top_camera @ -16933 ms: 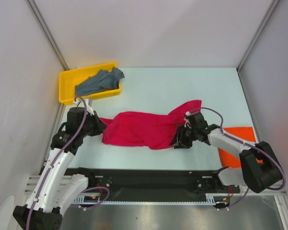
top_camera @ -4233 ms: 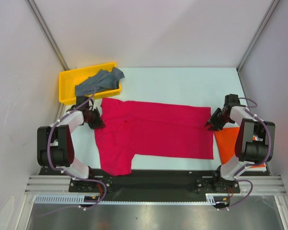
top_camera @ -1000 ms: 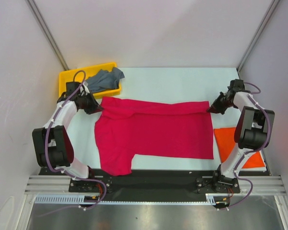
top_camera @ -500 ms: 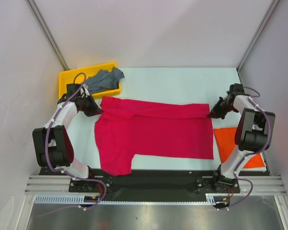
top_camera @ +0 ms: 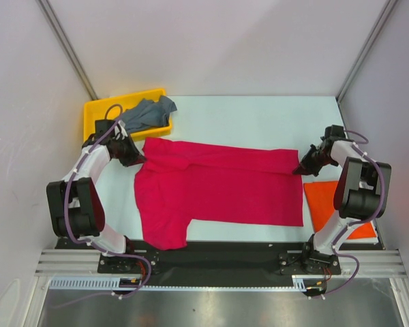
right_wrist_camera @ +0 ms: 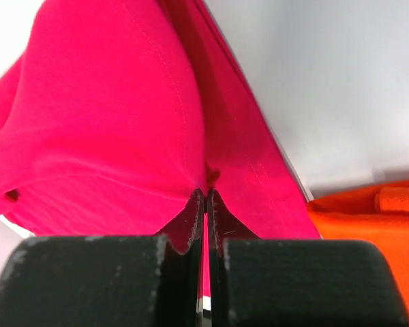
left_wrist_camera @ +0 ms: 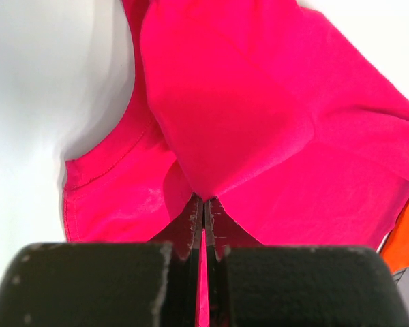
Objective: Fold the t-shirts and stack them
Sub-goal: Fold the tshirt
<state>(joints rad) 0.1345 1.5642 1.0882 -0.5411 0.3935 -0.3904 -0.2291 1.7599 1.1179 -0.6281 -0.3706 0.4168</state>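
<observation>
Crimson-pink shirt [top_camera: 218,187] pinched at far corners by left hand [top_camera: 139,157] and right hand [top_camera: 302,168], right corner now nearer.

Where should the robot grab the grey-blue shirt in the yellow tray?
Probably the grey-blue t-shirt's corner draped over the yellow tray's right rim, coming down from above. That cloth lies outside the walls, so nothing blocks a pinch there.

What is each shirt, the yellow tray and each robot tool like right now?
crimson-pink t-shirt: spread on the table, far edge pinched at both ends.
orange-red t-shirt: folded, lying flat on the right.
grey-blue t-shirt: crumpled in the yellow tray, part hanging over its rim.
yellow tray: upright, holding the grey-blue t-shirt.
left tool: shut on the crimson-pink t-shirt.
right tool: shut on the crimson-pink t-shirt.
</observation>
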